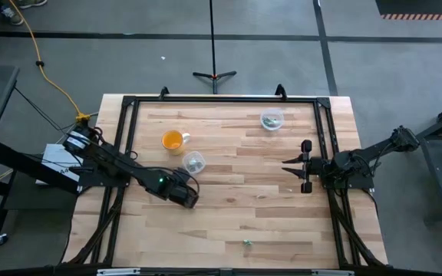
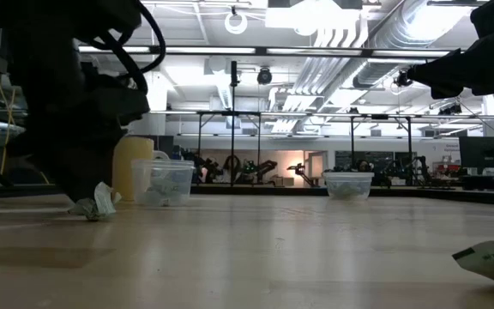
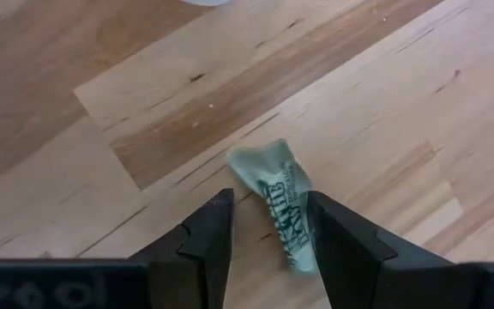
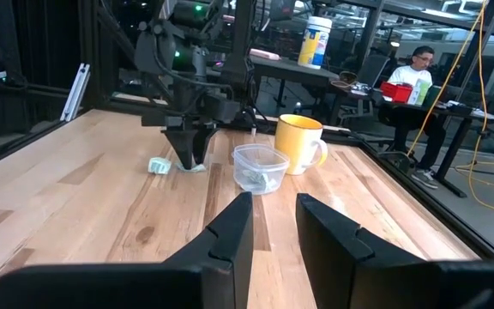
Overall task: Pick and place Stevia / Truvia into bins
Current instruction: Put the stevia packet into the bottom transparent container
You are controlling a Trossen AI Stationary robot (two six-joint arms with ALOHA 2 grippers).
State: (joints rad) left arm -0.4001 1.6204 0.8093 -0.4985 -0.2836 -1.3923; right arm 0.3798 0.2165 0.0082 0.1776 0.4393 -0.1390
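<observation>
My left gripper [image 3: 268,225] stands partly open on the table, a crumpled packet [image 3: 281,202] between its fingers, not yet clamped.

Wooden plank table [image 1: 229,222] is carrying two clear cups [image 1: 195,162] [image 1: 272,119], a yellow mug [image 1: 173,140], and loose green-white packets [image 1: 246,242] [image 3: 283,202].
</observation>
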